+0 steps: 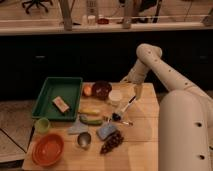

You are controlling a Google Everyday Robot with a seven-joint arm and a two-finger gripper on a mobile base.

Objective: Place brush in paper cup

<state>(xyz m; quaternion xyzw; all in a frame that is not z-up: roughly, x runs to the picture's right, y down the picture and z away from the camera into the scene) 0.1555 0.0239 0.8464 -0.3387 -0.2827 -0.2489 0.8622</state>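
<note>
The white arm rises from the robot's body at the right, bends at a high elbow near the worktop's [145, 150] far edge, and points its forearm down. The gripper [136, 93] hangs just right of the paper cup [115, 96]; it is open. The brush [125, 107] slants outside the cup, with its dark head low in front of the cup and its handle running up toward the gripper. A dark bowl [101, 89] sits just left of the cup.
</note>
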